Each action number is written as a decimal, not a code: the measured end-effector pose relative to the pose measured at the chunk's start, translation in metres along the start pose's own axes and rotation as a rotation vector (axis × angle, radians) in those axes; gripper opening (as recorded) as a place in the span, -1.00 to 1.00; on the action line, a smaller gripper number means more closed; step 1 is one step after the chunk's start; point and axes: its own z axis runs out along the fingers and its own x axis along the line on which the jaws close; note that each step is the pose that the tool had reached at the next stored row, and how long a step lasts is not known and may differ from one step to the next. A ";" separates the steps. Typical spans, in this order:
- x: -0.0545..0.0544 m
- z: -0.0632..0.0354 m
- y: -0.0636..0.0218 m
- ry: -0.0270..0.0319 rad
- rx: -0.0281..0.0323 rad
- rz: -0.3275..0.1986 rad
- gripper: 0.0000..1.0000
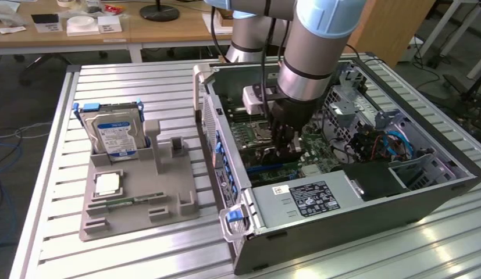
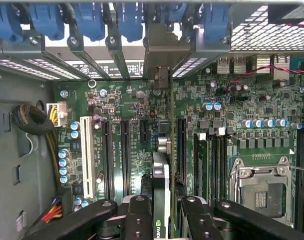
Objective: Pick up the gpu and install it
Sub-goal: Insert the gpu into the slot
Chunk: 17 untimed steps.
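I am showing a silver-grey tubular arm (image 1: pixel 312 52) with pale blue joint caps (image 1: pixel 333 10); black cables (image 1: pixel 263 64) are trailing beside it, and silver screws (image 2: pixel 140 198) are dotting my black jaws.

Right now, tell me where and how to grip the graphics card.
Take the graphics card by its upper edge, from straight above, pinching its flat faces: it stands on edge over the board, as the tool holds it.

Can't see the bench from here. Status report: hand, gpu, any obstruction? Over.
Hand closed on gpu, inside the computer case. Gpu edge-on above motherboard slots, bracket toward the rear openings. No obstruction seen by the slot.
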 end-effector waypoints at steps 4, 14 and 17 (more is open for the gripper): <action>0.000 0.0001 0.0011 0.0000 0.0000 0.000 -0.46; 0.000 0.0036 0.0032 0.0000 0.0002 0.000 -0.46; -0.001 0.0047 0.0038 -0.0003 0.0000 0.000 -0.46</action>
